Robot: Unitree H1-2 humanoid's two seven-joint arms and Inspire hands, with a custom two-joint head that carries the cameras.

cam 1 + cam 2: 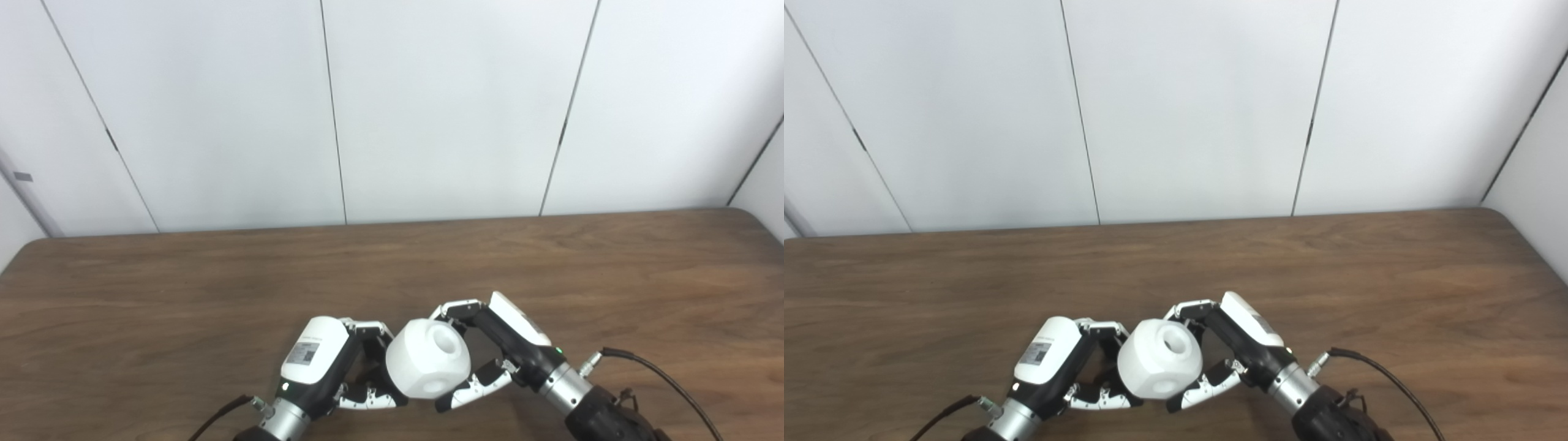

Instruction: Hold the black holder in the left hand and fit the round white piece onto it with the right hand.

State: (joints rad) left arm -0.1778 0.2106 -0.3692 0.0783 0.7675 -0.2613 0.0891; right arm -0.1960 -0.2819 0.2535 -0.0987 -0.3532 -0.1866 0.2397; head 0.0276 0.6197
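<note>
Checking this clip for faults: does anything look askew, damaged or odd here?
Nothing stands out. The round white plastic piece sits between the left hand and right hand above the brown wooden table, looking intact. The black holder is hidden, so its state cannot be judged.

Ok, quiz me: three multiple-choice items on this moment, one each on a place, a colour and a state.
1. Where is the round white piece?
A. between the two hands
B. at the table's far edge
C. left of both hands

2. What colour is the table?
A. white
B. dark brown wood
C. green

3. What is the right hand doing?
A. lying flat and open
B. gripping the cable
C. closed on the white piece

Key: 1 A, it sits between the left hand and the right; 2 B, wood grain shows; 3 C, fingers wrap it.
</note>
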